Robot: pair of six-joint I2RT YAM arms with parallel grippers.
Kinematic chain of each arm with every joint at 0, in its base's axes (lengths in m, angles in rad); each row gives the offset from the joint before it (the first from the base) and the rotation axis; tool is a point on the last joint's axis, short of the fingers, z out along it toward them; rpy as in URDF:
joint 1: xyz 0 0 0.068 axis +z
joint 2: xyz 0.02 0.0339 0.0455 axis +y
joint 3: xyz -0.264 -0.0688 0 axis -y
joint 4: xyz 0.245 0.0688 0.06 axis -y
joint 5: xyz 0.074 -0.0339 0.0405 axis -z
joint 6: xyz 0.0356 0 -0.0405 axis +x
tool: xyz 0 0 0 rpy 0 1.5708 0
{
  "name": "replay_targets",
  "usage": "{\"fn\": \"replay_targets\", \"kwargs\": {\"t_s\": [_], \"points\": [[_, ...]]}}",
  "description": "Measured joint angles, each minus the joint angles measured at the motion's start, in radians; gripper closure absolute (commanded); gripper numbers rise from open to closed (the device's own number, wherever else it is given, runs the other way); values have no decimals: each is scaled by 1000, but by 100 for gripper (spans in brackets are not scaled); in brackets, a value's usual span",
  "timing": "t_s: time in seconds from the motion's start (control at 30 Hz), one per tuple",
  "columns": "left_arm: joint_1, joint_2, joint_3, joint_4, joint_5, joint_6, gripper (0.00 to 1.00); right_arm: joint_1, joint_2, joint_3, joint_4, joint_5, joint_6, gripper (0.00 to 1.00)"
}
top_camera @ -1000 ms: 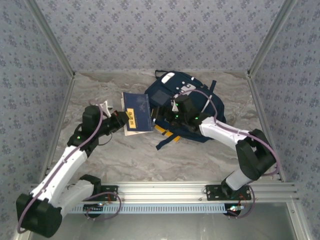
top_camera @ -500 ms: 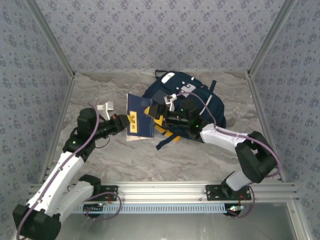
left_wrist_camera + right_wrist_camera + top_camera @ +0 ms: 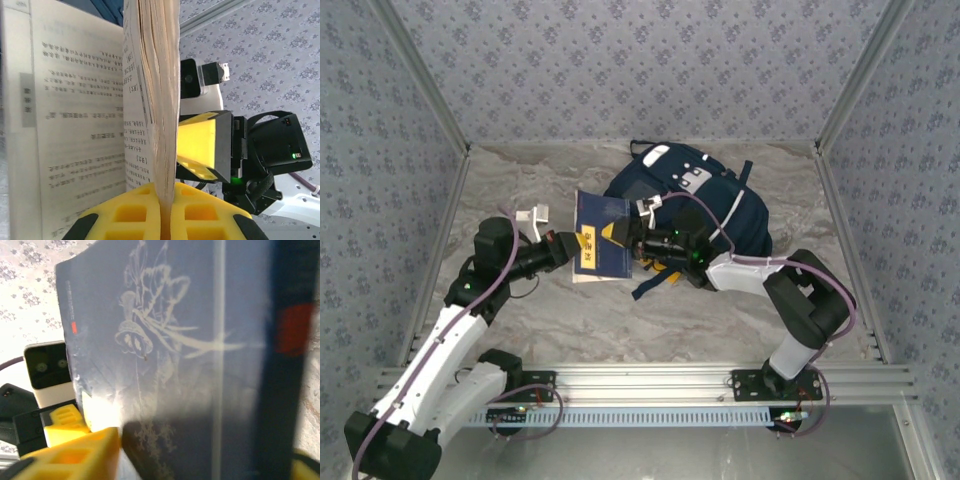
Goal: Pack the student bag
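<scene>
left pincer (image 3: 563, 250) pinches the blue book (image 3: 598, 238) by its edge; right pincer (image 3: 630, 238) straddles the opposite edge, grip i cannot tell. student bag (image 3: 720, 200) lies just behind the right pincer, book not yet packed

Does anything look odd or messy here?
Yes: the blue book, pinched at its edge by the left gripper, gapes open, some pages splayed away from the rest, next to the student bag.
</scene>
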Motion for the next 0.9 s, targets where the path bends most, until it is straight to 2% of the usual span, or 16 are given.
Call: {"fn": "replay_targets", "kwargs": {"t_s": [0.1,0.17,0.33,0.47,0.6,0.7,0.9], "points": [[0,0,0,-29,-14,19,87,-3,-12,-13,6,2,-2,80],[0,0,0,-60,-32,42,73,-5,-26,-23,6,2,-1,90],[0,-1,36,-150,-82,101,47,-27,-62,-58,-5,6,-7,100],[0,-10,74,-214,-134,143,31,-52,-99,-80,-48,10,-34,100],[0,-4,78,-224,-127,151,27,-54,-140,-81,-68,-5,-63,100],[0,24,75,-190,-77,140,26,-47,-156,-81,-51,-30,-68,100],[0,58,35,-33,49,72,32,-11,-157,-81,18,-111,-67,100]]}}
